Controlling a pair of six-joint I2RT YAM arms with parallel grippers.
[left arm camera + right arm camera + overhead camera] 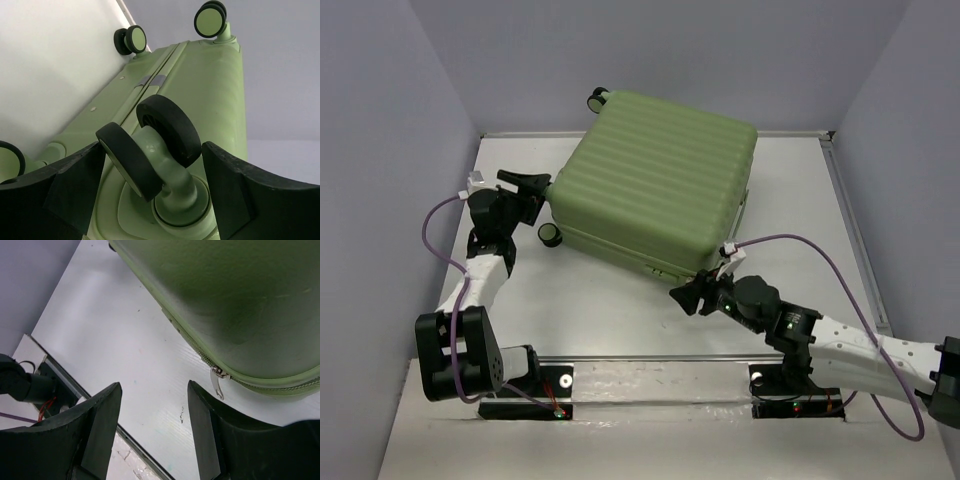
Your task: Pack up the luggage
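The luggage (655,185) is a light-green ribbed hard-shell suitcase lying shut and flat on the white table (600,310). My left gripper (536,189) is at its left end, where the black wheels are. In the left wrist view the gripper (153,150) is open, with a twin caster wheel (165,125) and its green stem between the fingers (75,185). My right gripper (682,298) hovers open over bare table by the suitcase's near corner. In its own view the gripper (155,386) holds nothing, and a metal zipper pull (217,382) hangs from the suitcase's edge (240,300) just beyond the right finger (210,430).
Other casters show at the far corner (597,98) and near-left corner (549,235). A metal rail (650,357) runs along the table's near edge with both arm bases in front of it. Purple cables (432,235) loop beside each arm. Grey walls enclose the table.
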